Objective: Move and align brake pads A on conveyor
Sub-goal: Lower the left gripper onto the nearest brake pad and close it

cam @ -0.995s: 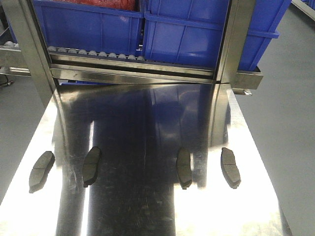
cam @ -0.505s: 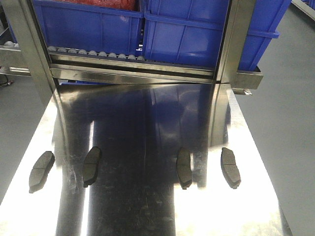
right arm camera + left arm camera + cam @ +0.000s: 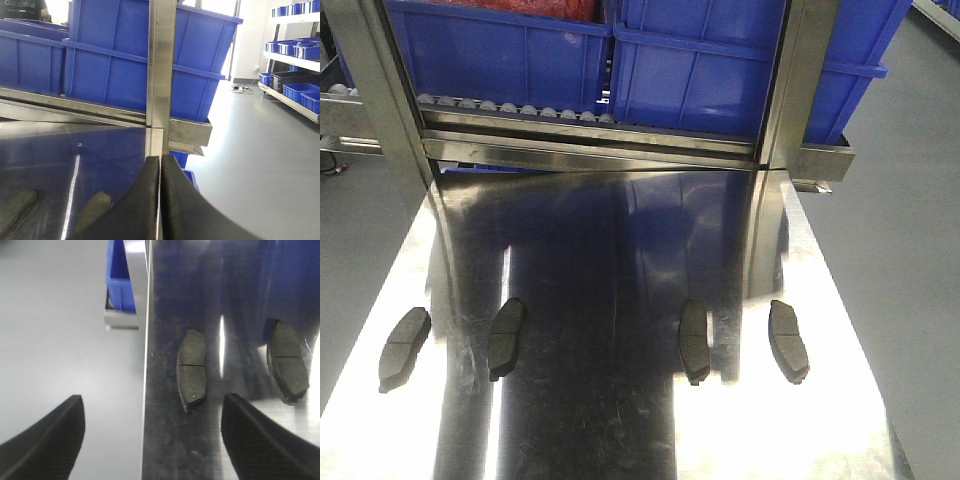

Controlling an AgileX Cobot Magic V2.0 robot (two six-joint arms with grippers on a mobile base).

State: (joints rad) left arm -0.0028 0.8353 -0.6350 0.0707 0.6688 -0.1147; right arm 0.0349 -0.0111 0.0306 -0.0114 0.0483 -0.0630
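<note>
Four brake pads A (image 3: 694,340) lie in a row on the shiny steel table (image 3: 620,440).
The pads lie apart from each other in the near part of the table, two at the left and two at the right. Blue bins (image 3: 500,50) stand at the far end. The left gripper (image 3: 150,440) is spread wide over the table's left edge. The right gripper (image 3: 160,200) is pressed together.

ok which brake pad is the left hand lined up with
The leftmost pad, nearest the table's edge: only it lies within the open left hand's span; the next pad sits outside.
</note>
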